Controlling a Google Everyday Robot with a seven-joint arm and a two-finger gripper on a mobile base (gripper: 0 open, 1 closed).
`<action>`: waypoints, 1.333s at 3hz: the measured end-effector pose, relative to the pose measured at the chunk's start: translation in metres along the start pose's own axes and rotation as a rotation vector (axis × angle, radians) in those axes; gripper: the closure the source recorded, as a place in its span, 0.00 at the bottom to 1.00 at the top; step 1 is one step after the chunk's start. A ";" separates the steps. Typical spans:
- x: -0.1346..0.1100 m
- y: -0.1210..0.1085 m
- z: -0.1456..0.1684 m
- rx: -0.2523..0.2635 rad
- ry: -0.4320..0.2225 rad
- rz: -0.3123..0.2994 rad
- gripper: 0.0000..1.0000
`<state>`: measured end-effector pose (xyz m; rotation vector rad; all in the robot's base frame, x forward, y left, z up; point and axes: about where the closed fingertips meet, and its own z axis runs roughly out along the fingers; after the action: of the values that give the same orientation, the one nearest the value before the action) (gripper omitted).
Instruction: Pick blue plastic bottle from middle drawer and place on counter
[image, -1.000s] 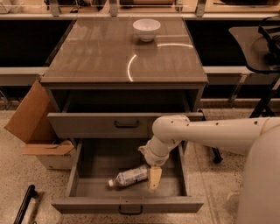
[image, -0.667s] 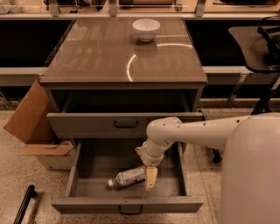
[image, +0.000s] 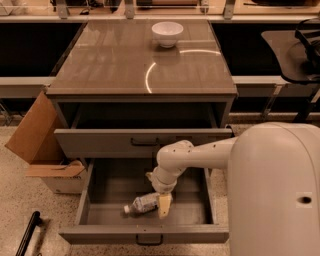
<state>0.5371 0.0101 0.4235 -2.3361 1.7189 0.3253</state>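
Note:
The blue plastic bottle (image: 142, 203) lies on its side on the floor of the open middle drawer (image: 145, 233), white cap pointing left. My gripper (image: 157, 192) reaches down into the drawer at the bottle's right end. It is open, with one yellowish finger (image: 164, 205) touching or just beside the bottle's base and the other behind it. The bottle rests on the drawer floor. The glossy counter (image: 125, 65) tops the cabinet above.
A white bowl (image: 167, 33) stands at the back of the counter. The drawer above (image: 142, 142) is pulled partly out, overhanging the middle drawer's rear. A cardboard box (image: 37, 140) stands left of the cabinet, a black bar (image: 27, 235) lies on the floor, and a dark chair (image: 295, 50) is at the right.
My gripper and arm have moved left inside the drawer, closer to the bottle's base. The bottle has not moved.

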 end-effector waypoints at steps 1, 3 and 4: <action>-0.006 -0.005 0.023 -0.001 0.016 -0.009 0.00; -0.001 -0.003 0.058 -0.015 0.011 0.018 0.19; 0.009 0.004 0.062 -0.011 0.007 0.044 0.42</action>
<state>0.5326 0.0198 0.3616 -2.3131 1.7778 0.3355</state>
